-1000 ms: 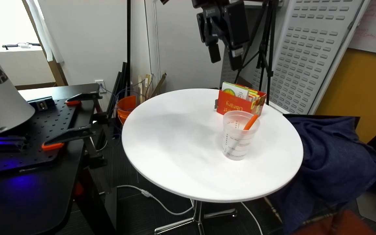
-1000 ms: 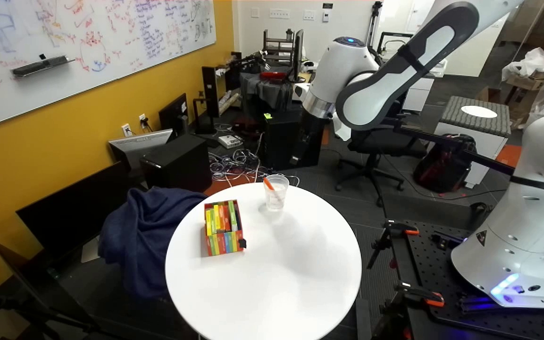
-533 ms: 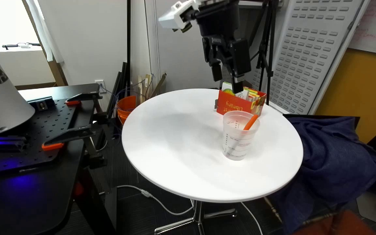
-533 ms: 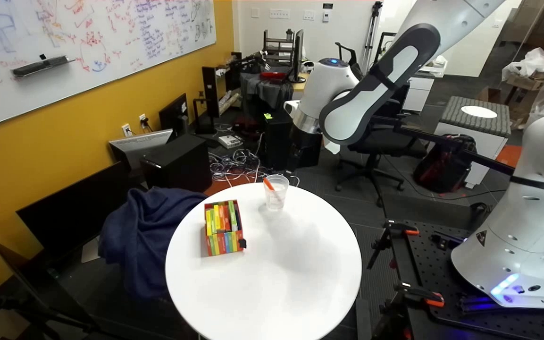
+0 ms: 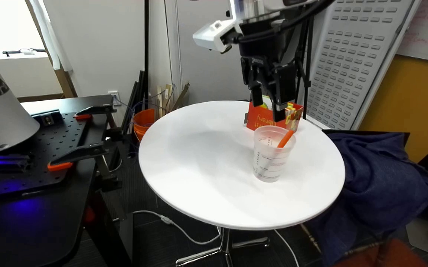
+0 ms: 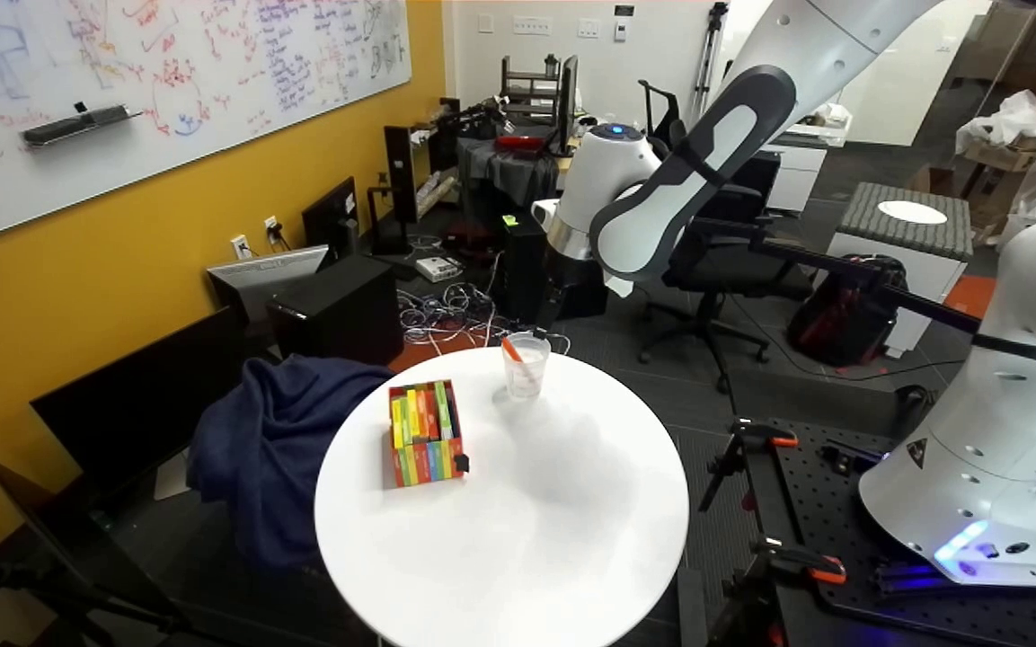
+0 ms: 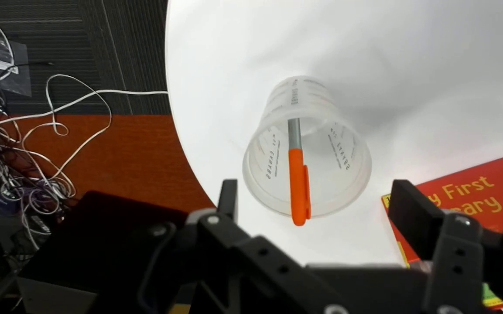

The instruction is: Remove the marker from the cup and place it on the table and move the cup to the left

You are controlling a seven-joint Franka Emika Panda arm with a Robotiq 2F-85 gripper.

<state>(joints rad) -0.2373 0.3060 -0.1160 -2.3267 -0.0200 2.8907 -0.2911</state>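
The orange marker with a grey body leans inside the cup, its orange end above the rim, in both exterior views and the wrist view. The clear plastic cup stands upright on the round white table, in both exterior views and the wrist view. My gripper is open and empty, above the cup and apart from it. In the wrist view its fingers are spread wide, with the marker's orange end between them in the picture. Its fingers blend into the dark background in an exterior view.
A red box of small books stands on the table close to the cup; it also shows in the wrist view. A black desk with clamps holds the robot base. A dark blue cloth lies beside the table.
My gripper has come down toward the cup, moving down and slightly right in an exterior view. It stays open. The cup, marker and box have not moved.
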